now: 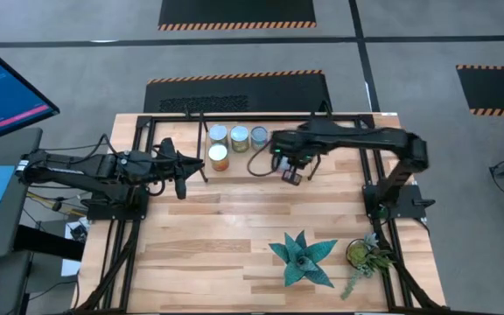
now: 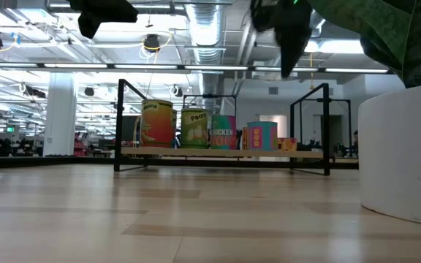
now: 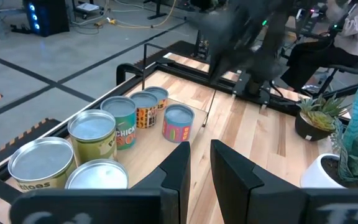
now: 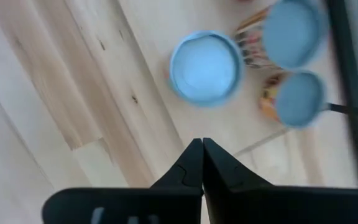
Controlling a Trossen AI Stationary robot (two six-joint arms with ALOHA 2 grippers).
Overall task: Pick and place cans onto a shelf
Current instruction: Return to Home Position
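Several cans stand on their bases on the shelf's [image 1: 261, 122] wooden surface at the table's far side. Four silver tops show in the high view [image 1: 239, 136], and the others are under my right arm. The low view shows their orange, green and bluish labels [image 2: 194, 128]. My left gripper [image 1: 182, 171] hovers left of the cans, slightly open and empty; its wrist view looks over the can tops [image 3: 118, 115]. My right gripper [image 4: 202, 144] is shut and empty, raised above the table near one can standing apart [image 4: 205, 66].
A teal star-shaped plant [image 1: 303, 258] and a small green plant [image 1: 366, 254] stand at the table's near right. A white pot [image 2: 404, 153] fills the low view's right. Black frame rods run along the table's left and right sides. Bare wood lies in the middle.
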